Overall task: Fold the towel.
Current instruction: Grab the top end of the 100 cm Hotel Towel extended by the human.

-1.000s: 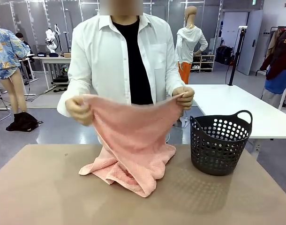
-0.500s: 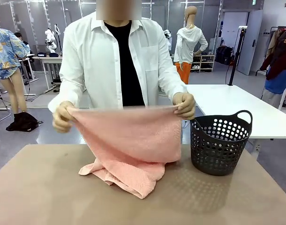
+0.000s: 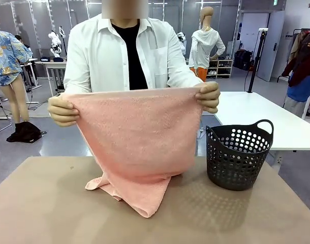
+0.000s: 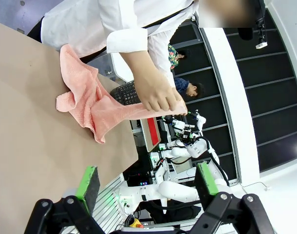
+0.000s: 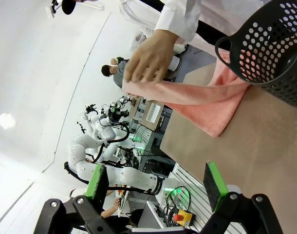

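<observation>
Two grippers spread wide, empty: left gripper (image 4: 147,179), right gripper (image 5: 156,178). Person's hands (image 3: 62,110) hold towel (image 3: 134,137) up by its top corners above table (image 3: 43,203) far edge, lower end bunched on it. Risk: bunched tail folds crooked, or drags against basket (image 3: 239,157) just beside.

Tabletop (image 3: 38,208): near half and left side bare, open to passage.
Centre, far side: towel (image 3: 137,132) hangs as a curtain from the person's hands (image 3: 62,111), lower end heaped on the surface.
Right, far side: basket (image 3: 237,157), upright, just beside the towel, with a narrow gap between.
</observation>
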You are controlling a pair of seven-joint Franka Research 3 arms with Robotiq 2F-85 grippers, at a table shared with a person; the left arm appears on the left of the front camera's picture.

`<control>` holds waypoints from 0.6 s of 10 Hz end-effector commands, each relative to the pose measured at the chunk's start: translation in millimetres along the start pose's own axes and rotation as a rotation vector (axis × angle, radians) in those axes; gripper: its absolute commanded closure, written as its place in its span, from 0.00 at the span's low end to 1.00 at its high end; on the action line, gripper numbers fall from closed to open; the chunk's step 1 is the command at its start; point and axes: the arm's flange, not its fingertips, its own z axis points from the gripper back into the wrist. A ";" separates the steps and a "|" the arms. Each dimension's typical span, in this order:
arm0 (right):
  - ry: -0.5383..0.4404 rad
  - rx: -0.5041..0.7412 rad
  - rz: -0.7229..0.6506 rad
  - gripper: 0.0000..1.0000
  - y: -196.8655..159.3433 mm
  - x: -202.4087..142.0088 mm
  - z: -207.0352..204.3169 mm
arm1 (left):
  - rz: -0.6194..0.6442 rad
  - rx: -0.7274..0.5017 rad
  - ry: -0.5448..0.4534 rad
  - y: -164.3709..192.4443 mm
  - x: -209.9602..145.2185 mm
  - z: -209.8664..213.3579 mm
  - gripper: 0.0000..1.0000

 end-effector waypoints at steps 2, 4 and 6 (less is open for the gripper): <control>-0.007 0.011 0.013 0.00 1.2 0.9 0.3 | -0.002 -0.002 0.009 -2.5 -3.4 0.4 0.00; -0.007 0.011 0.013 0.00 1.2 0.9 0.3 | -0.002 -0.002 0.009 -2.5 -3.4 0.4 0.00; -0.007 0.011 0.013 0.00 1.2 0.9 0.3 | -0.002 -0.002 0.009 -2.5 -3.4 0.4 0.00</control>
